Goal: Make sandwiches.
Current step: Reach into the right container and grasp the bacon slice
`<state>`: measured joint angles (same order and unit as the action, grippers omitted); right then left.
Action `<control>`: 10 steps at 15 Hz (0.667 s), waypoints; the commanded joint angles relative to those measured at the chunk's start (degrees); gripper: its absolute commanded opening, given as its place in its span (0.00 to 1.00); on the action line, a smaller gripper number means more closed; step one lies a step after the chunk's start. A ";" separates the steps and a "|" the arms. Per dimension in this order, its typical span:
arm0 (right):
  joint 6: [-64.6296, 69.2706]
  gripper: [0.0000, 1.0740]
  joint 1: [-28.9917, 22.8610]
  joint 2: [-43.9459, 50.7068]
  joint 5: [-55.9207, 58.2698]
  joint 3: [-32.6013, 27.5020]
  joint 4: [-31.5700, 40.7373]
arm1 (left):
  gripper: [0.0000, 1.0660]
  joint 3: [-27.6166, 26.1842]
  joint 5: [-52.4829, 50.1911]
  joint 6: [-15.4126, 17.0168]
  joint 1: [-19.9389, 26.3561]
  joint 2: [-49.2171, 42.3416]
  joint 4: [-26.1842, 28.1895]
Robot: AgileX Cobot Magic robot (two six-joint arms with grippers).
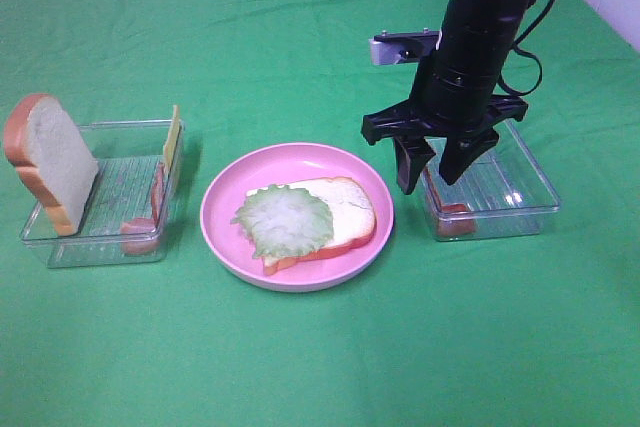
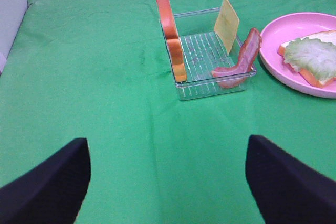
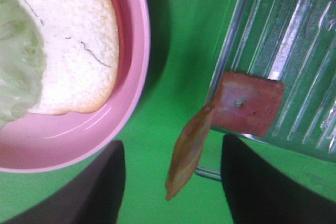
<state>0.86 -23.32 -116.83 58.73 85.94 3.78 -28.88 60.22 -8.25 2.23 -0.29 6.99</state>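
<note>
On the pink plate point(image 1: 222, 197) lies a white bread slice point(image 1: 345, 209) with a pale green lettuce leaf point(image 1: 285, 219) on top. My right gripper point(image 1: 428, 183) hangs over the near left corner of the right clear tray point(image 1: 530, 197). Its jaws straddle a reddish bacon strip point(image 3: 189, 153) that leans over the tray rim, and a gap shows on both sides of the strip. Out of the high view, my left gripper point(image 2: 167, 141) is open above bare cloth, short of the left tray point(image 2: 207, 90).
The left tray point(image 1: 100, 252) holds an upright bread slice point(image 1: 55, 162), a yellow cheese square point(image 1: 172, 137) leaning on its wall and another bacon strip point(image 1: 145, 232). Green cloth covers the whole table.
</note>
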 commanded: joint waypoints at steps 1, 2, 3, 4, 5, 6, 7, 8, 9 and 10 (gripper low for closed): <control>-0.86 0.37 0.06 -0.11 0.06 -0.46 -0.97 | 0.73 0.06 -0.52 0.34 -0.11 -1.09 0.11; -0.86 0.30 0.06 -0.11 0.00 -0.46 -1.60 | 0.73 0.06 -0.52 0.34 -0.11 -1.09 0.11; -0.86 0.23 0.06 -0.11 0.00 -0.46 -1.89 | 0.73 0.06 -0.52 0.34 -0.11 -1.09 0.11; -0.86 0.23 0.06 -0.11 0.00 -0.46 -1.89 | 0.73 0.06 -0.52 0.34 -0.11 -1.09 0.11; -0.86 0.12 0.06 -0.11 0.00 -0.46 -2.69 | 0.73 0.06 -0.52 0.34 -0.11 -1.09 0.11; -0.86 0.12 0.06 -0.11 0.00 -0.46 -2.69 | 0.73 0.06 -0.52 0.34 -0.11 -1.09 0.11; -0.86 0.00 0.06 -0.11 0.11 -0.46 -2.75 | 0.73 0.06 -0.52 0.34 -0.11 -1.09 0.11; -0.86 0.00 0.06 -0.11 0.11 -0.46 -2.75 | 0.73 0.06 -0.52 0.34 -0.11 -1.09 0.11; -0.86 0.00 0.06 -0.11 0.06 -0.34 -2.75 | 0.73 0.06 -0.52 0.34 -0.11 -1.09 0.11; -0.86 0.00 0.06 -0.11 0.06 -0.34 -2.75 | 0.73 0.06 -0.52 0.34 -0.11 -1.09 0.11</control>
<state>0.80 -23.32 -116.83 58.73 85.94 1.20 -28.88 60.22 -8.25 2.23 -0.29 6.99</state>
